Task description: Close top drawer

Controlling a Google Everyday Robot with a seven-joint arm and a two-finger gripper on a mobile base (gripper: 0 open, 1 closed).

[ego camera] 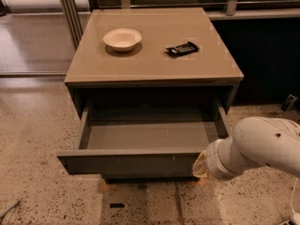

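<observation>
The top drawer of the grey-brown cabinet stands pulled far out, and its shallow inside is empty. Its flat handleless front panel faces the camera, with small pale scratches right of centre. My gripper is at the right end of that front panel, at or against its outer face. The white wrist and forearm reach in from the lower right and cover most of the gripper.
A white bowl and a black remote-like object lie on the cabinet top. Lower drawer fronts are hidden under the open drawer. Speckled floor lies on both sides, metal posts at the back left, and a dark wall to the right.
</observation>
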